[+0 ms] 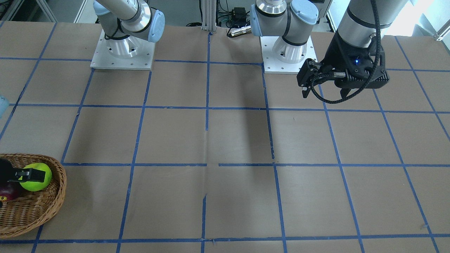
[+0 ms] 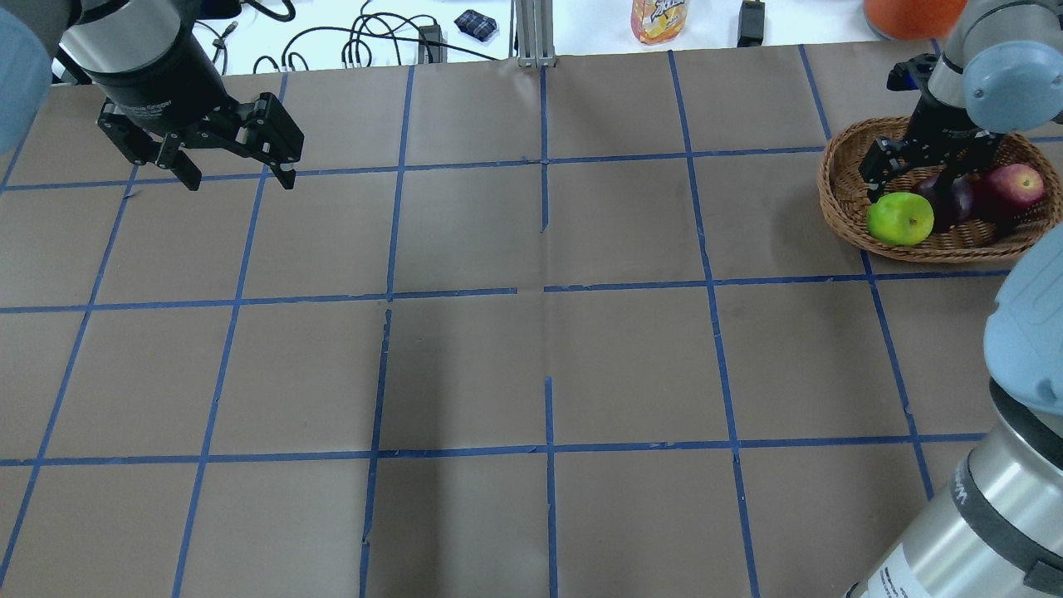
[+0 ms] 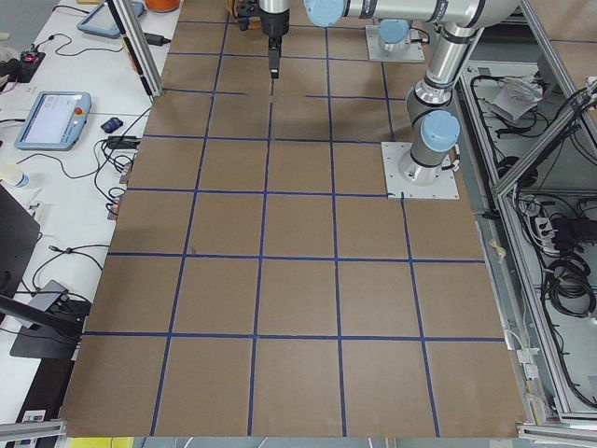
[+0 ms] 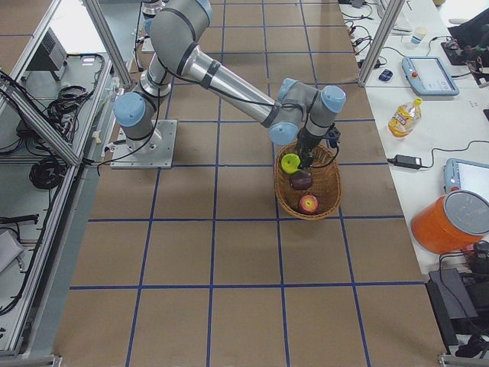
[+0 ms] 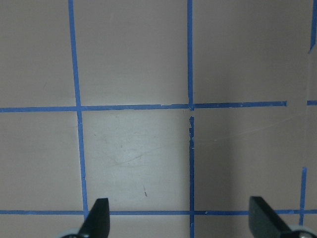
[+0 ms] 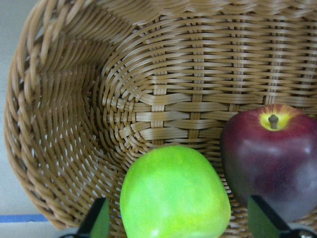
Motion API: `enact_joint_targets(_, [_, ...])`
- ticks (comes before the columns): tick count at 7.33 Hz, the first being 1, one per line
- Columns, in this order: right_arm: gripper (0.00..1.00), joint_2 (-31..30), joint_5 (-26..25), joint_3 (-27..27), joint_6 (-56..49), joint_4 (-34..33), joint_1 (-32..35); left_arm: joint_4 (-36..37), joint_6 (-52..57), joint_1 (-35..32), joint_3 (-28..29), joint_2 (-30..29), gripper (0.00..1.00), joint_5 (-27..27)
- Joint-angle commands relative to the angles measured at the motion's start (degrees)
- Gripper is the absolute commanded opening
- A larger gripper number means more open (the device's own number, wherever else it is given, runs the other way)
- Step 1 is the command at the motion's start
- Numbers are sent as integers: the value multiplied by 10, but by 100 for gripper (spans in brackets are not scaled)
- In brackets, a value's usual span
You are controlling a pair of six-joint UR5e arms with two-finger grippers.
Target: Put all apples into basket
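With right hand (image 6: pixel 179 220) spread clear either side of bright lime-green round apple (image 2: pixel 899 218), seemingly because already seated in shallow light-brown wicker basket (image 2: pixel 830 199) beside dark maroon apple (image 2: pixel 955 199) and speckled red apple (image 2: pixel 1017 184); with left hand (image 2: pixel 241 178) splayed idle above table (image 2: pixel 548 374).

The apples (image 2: pixel 899 219) lie together in the basket (image 2: pixel 947 247), at the tabletop's (image 2: pixel 540 357) far right. The right gripper (image 2: pixel 912 184) hangs above them.

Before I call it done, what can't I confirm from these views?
Red apple: outside the right wrist view; nearly cut off at the front-facing view's left edge.
Maroon apple: partly hidden overhead by the right gripper.
Basket: not discernible in the exterior left view, far away at the top edge.
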Motion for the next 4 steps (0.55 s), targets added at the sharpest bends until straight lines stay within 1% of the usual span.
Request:
enact_joint_targets(1, [100, -87, 14, 3, 5, 89, 17, -1, 0, -1, 0, 1, 100, 2])
enact_joint_targets(3, [100, -162, 36, 5, 29, 154, 69, 0, 0, 0, 1, -1, 100, -1])
enact_joint_targets(4, [100, -198, 41, 6, 107, 176, 106, -1, 0, 0, 0, 0, 100, 0])
